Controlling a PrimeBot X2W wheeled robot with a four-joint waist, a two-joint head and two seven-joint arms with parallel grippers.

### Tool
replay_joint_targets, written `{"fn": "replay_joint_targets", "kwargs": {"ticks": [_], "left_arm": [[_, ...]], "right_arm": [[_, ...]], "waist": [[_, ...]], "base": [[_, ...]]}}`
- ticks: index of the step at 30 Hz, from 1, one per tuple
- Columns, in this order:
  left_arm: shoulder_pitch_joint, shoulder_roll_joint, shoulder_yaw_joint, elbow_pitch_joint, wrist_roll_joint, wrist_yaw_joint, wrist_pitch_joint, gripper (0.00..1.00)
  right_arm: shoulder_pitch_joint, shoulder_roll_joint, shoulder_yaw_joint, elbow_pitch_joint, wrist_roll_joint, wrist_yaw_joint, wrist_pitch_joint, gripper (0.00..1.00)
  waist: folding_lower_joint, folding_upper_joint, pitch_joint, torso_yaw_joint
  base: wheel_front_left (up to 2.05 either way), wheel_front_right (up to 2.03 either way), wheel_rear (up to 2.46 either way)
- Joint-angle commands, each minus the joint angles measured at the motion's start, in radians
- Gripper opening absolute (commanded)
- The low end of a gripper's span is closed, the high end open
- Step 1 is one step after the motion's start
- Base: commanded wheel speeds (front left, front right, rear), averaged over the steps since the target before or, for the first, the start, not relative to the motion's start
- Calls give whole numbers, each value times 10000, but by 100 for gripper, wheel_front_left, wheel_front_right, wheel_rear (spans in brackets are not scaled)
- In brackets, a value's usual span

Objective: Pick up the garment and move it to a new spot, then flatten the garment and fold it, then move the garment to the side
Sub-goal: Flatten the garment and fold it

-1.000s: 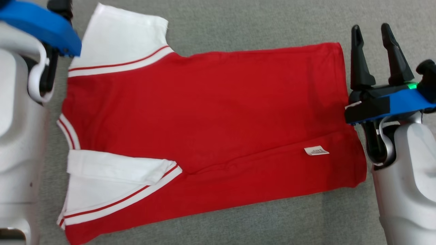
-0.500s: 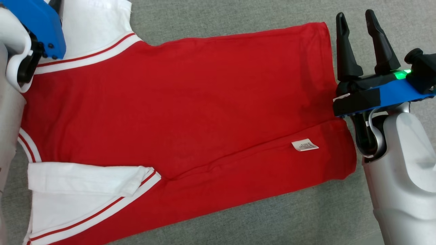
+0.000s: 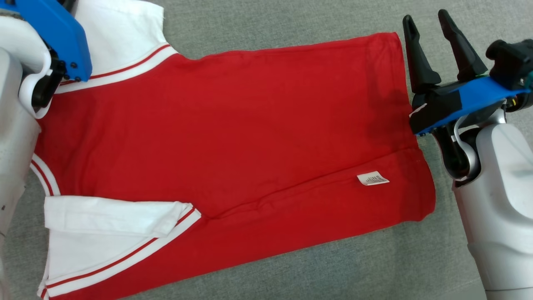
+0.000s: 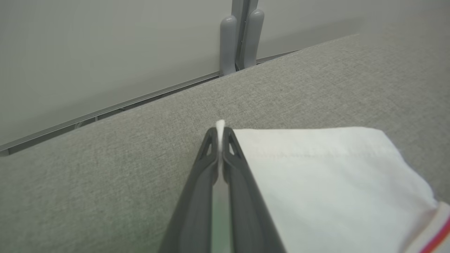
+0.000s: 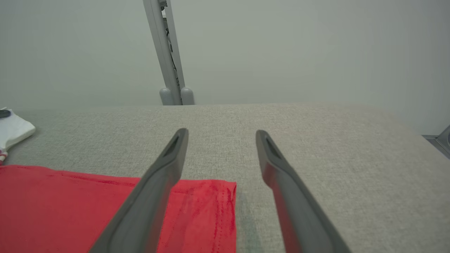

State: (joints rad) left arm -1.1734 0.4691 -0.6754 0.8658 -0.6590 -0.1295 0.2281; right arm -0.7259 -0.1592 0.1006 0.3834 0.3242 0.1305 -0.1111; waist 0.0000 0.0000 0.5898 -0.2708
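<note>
The left pincer [image 4: 220,131] is pressed together on the outer edge of a white sleeve [image 4: 316,182], with a thin sliver of white cloth pinched between its tips and the rest of that sleeve lying flat to the right in the left wrist view. The right pincer [image 5: 221,137] stands spread and holds nothing. In the right wrist view its left finger crosses over the hem corner [image 5: 225,189] of the red cloth, and its right finger hangs over the bare grey table [image 5: 316,140]. Whether the tips touch the surface cannot be told. The garment [image 3: 250,125], a red shirt with white sleeves, lies spread flat on the table. Its long axis runs across the head view, with the neck end at the left and the hem at the right, so each arm sits at its own end along the upper edge of the frame. A folded-in second sleeve [image 3: 112,225] lies at the lower left, and a small white label [image 3: 373,178] sits near the hem at the lower right. The next move seems to depend on the hem corner, which lies just below and to the left of the right pincer's gap. That arm is much the nearer one, and it would probably need a small shift towards the cloth before closing, to match the hold on the sleeve.
</note>
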Motion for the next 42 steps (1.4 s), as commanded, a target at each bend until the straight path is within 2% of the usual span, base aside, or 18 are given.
{"fn": "replay_joint_targets", "kwargs": {"ticks": [1,6,16,17,29,37,42], "left_arm": [[-240,-73,-135,-66,-144,-8,-227,0],[-382,-212,-641,-265,-373,-8,-656,0],[-700,-472,-1397,-593,-762,-9,-1245,0],[-708,-479,-1462,-601,-824,-9,-1288,0],[-131,-391,-1866,-1130,-1572,-9,-2445,0],[1208,-133,-1947,-2229,-2018,-8,-3415,0],[2418,152,-1936,-3204,-2197,262,-3862,0]], "right_arm": [[-238,-159,86,163,2,5,490,100],[-555,-467,135,685,-85,5,1699,100],[-757,-704,176,1799,46,5,3003,100],[-731,-702,215,1852,77,5,3026,0],[-731,-789,19,2566,-282,4,1482,0],[-135,-919,52,2942,-260,4,521,0],[412,-978,2,3146,-174,4,0,0]], "waist": [[0,0,-64,76],[0,0,-122,409],[0,0,-34,945],[0,0,-34,972],[0,0,-737,1342],[0,0,-1503,1698],[0,0,-2049,1909]], "base": [[0,0,0],[0,0,0],[0,0,0],[0,0,0],[0,0,0],[0,0,0],[0,0,0]]}}
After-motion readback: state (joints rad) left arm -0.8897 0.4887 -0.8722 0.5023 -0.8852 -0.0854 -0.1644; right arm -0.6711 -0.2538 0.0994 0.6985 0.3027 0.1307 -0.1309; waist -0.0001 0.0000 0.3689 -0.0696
